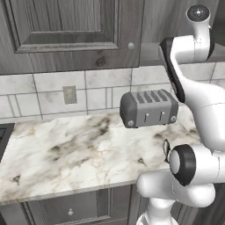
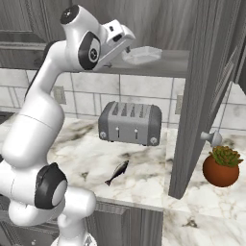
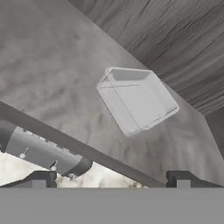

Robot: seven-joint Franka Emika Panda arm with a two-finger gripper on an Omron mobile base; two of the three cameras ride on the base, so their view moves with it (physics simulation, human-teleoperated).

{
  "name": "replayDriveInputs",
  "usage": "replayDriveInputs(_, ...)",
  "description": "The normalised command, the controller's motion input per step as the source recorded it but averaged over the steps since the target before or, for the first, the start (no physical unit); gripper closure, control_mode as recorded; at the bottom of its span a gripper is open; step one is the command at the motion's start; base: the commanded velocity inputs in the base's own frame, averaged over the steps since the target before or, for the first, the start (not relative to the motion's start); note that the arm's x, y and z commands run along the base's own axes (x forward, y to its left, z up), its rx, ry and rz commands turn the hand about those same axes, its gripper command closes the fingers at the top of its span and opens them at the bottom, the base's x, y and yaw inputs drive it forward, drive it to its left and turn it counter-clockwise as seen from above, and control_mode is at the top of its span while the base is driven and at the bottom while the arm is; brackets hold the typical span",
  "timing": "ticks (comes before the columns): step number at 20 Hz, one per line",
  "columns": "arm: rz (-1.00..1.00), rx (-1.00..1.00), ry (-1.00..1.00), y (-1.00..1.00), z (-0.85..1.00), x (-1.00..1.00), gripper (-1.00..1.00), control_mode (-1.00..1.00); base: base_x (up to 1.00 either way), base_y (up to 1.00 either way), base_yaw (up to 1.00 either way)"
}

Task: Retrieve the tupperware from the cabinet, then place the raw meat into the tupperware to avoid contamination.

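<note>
The tupperware (image 2: 142, 55) is a shallow whitish box resting on the bottom shelf of the open cabinet (image 2: 204, 91). In the hand view the tupperware (image 3: 136, 99) lies ahead of the gripper (image 3: 111, 179), apart from it. My gripper (image 2: 126, 46) hovers just left of the box at the shelf's front edge, open, with nothing between its fingertips (image 3: 41, 178). The raw meat (image 2: 116, 173), a small dark fish shape, lies on the marble counter in front of the toaster. A closed door of the cabinet (image 1: 66, 26) shows in the left base view.
A grey four-slot toaster (image 2: 129, 123) stands against the tiled wall below the shelf; the toaster (image 1: 148, 107) also sits mid-counter. The open cabinet door hangs over the counter's right part. A potted plant (image 2: 221, 168) stands behind it. A cooktop edge (image 1: 3, 136) lies far left.
</note>
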Motion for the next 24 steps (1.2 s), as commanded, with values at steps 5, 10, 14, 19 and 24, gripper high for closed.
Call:
replayDriveInputs(5,0.02,0.00,0.01,-0.01,-0.01,0.19,-1.00,-1.00,0.00,0.00,0.00)
replayDriveInputs(10,0.03,0.00,0.01,-0.05,-0.01,0.23,-1.00,-1.00,0.00,0.00,0.00)
replayDriveInputs(14,0.03,0.00,0.02,-0.13,-0.01,0.24,-1.00,-1.00,0.00,0.00,0.00)
replayDriveInputs(19,0.02,0.00,0.05,-0.12,0.00,0.23,-1.00,-1.00,0.00,0.00,0.00)
replayDriveInputs(24,0.02,0.00,0.05,-0.10,0.00,0.24,-1.00,-1.00,0.00,0.00,0.00)
